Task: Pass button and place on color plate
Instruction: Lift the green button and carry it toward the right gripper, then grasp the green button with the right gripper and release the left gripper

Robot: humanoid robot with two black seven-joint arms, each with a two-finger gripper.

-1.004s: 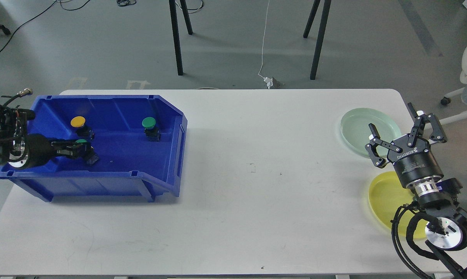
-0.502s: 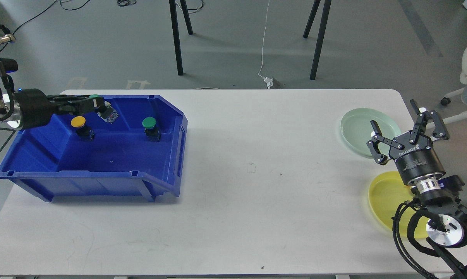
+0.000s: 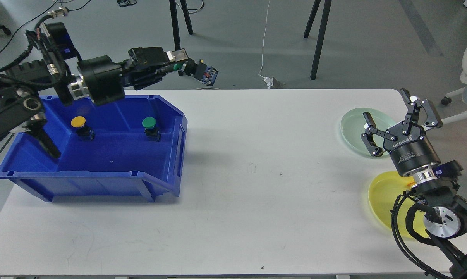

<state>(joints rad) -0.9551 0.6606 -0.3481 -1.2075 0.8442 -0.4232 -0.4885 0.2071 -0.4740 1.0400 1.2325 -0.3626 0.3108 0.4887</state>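
My left gripper (image 3: 179, 64) is shut on a green-capped button (image 3: 196, 71) and holds it high above the far table edge, right of the blue bin (image 3: 102, 182). A yellow button (image 3: 79, 124) and a second green button (image 3: 150, 126) stand inside the bin. My right gripper (image 3: 392, 116) is open and empty, hovering over the near edge of the pale green plate (image 3: 357, 128). The yellow plate (image 3: 384, 193) lies nearer me, partly hidden behind my right arm.
The white table (image 3: 256, 186) spans the view, with the bin at its left and the plates at its right. Black stand legs (image 3: 177, 38) and a white cable (image 3: 264, 46) are on the floor beyond the table.
My left gripper has lifted the green button out of the bin and carried it up and to the right. My right gripper has shifted slightly up and left over the green plate.
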